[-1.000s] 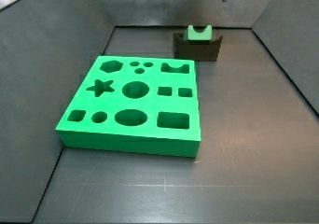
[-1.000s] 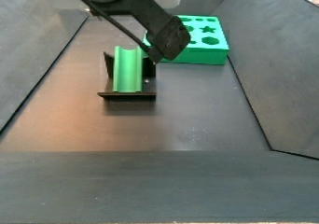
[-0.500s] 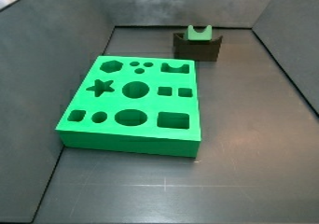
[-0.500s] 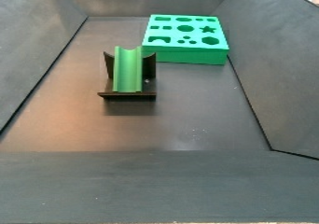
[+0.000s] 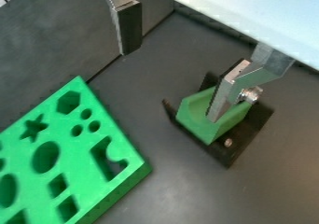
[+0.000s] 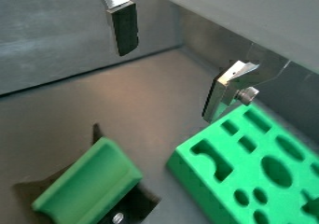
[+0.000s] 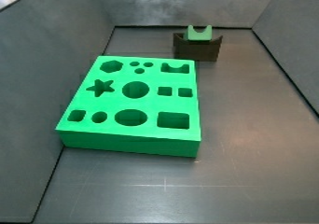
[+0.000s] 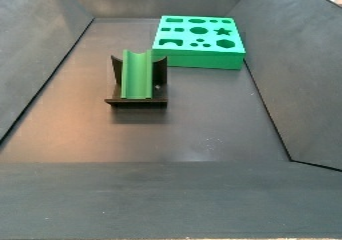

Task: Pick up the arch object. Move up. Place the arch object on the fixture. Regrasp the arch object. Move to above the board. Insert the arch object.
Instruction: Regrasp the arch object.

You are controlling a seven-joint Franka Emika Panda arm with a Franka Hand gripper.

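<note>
The arch (image 8: 135,73) sits in the fixture (image 8: 136,101), curved notch up, green on dark. In a side view the fixture (image 7: 199,46) stands at about 1 o'clock from the board (image 7: 133,103), well apart from it on the tabletop (image 7: 237,153). The end effector (image 5: 181,55) shows clearly only in the wrist views, high above both, its fingers (image 6: 122,26) spread apart with nothing between them.

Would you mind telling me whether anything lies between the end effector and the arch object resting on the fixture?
Nothing visible does. The end effector is open and empty, above the floor; in one wrist view a finger overlaps the arch object seated in the fixture, in the other only bare floor separates them. The board lies apart, to one side.
</note>
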